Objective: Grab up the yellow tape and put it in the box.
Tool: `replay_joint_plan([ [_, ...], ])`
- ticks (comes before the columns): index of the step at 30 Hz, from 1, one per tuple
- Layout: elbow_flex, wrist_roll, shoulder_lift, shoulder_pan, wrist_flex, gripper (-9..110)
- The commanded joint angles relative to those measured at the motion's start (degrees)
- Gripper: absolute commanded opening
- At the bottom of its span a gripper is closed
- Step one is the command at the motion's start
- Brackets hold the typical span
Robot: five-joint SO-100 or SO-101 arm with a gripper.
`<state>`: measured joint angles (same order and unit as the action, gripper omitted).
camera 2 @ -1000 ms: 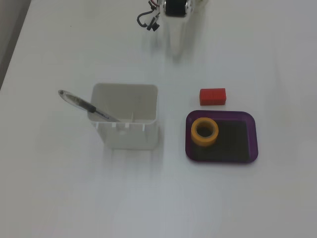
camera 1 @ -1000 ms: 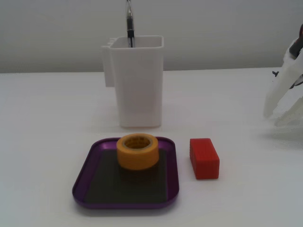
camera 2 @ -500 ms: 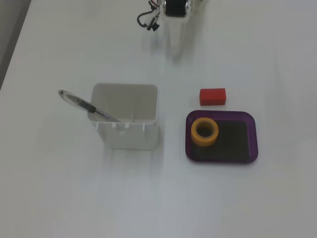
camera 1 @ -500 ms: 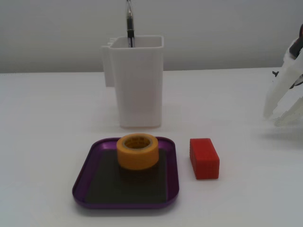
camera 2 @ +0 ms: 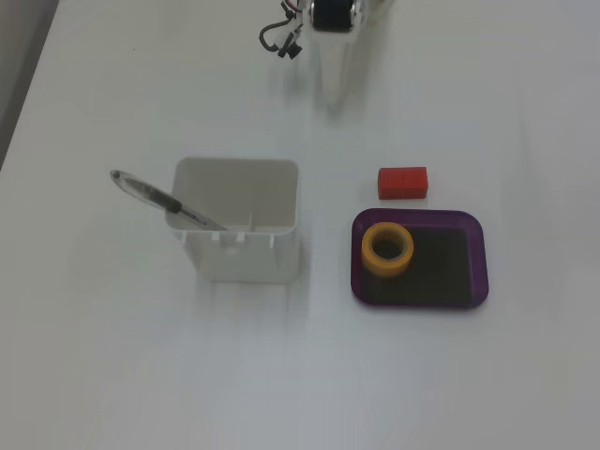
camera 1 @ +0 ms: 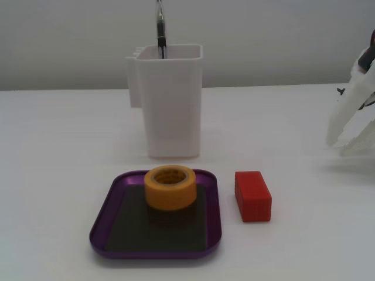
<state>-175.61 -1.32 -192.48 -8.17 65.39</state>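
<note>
Tape (camera 1: 170, 187) already down flat inside box (camera 1: 111, 218), at its end nearest white container (camera 1: 169, 105), clear of rim. Largest to smallest across bench (camera 2: 112, 375): container holding pen (camera 2: 164, 201), purple box, tape, red block (camera 1: 253, 195) just beside box. Tool (camera 1: 350, 126) well apart at picture's edge, holding nothing; how far open, cannot tell. Placement apparently done; best finish judged a clean retreat, keeping clear of block and box. Print on tape's inner core too blurred to read; no other writing seen.
</note>
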Motion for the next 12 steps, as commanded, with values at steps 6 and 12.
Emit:
replay_joint_plan([
  [6,-0.53,0.26,-4.75,-0.18,-0.53,3],
  [12,-0.53,0.26,-4.75,-0.18,-0.53,3],
])
